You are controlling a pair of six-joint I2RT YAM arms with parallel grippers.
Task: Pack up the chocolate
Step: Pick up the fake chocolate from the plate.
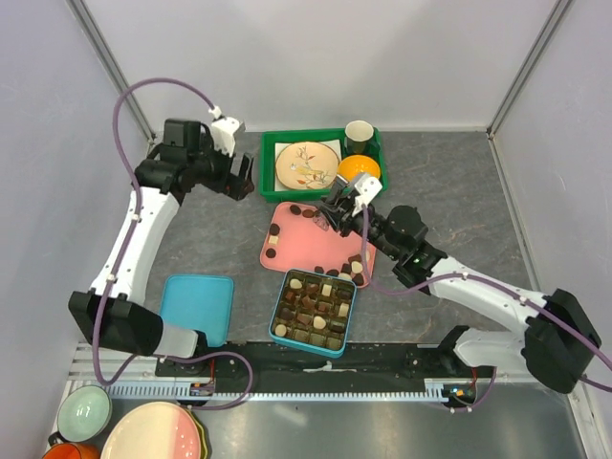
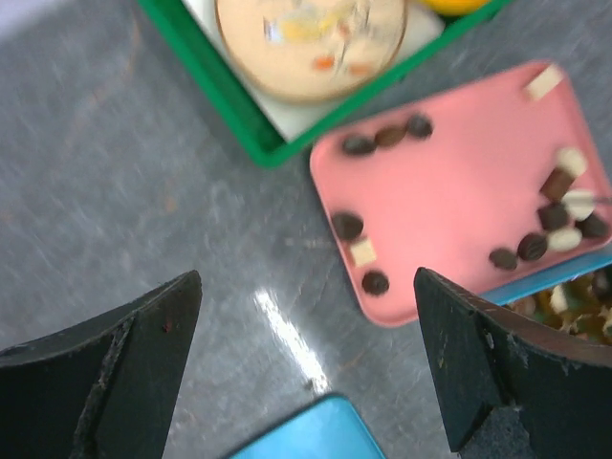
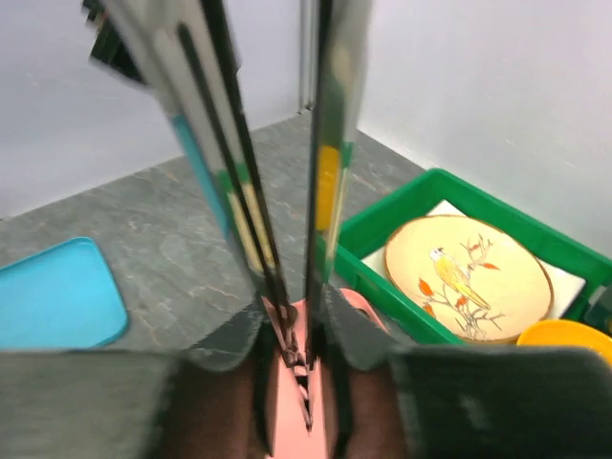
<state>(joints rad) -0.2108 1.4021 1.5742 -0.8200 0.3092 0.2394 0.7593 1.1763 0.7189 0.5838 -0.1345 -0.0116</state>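
Small dark, light brown and cream chocolate pieces [image 1: 349,271] lie scattered on a pink tray [image 1: 311,244]; they also show in the left wrist view [image 2: 347,226]. Below it, a teal box [image 1: 314,312] holds several pieces in compartments. My right gripper [image 1: 341,203] is over the tray's far edge, shut on metal tongs [image 3: 320,191], which stick out ahead of its fingers [image 3: 349,335]. My left gripper [image 2: 306,277] is open and empty, up over the bare table left of the tray, near the green bin [image 1: 271,172].
The green bin holds a bird-painted plate [image 1: 306,164], an orange [image 1: 359,168] bowl and a cup [image 1: 359,134]. A blue lid [image 1: 196,308] lies left of the box. Bowls and a plate [image 1: 153,432] sit at the near-left corner. Walls enclose the table.
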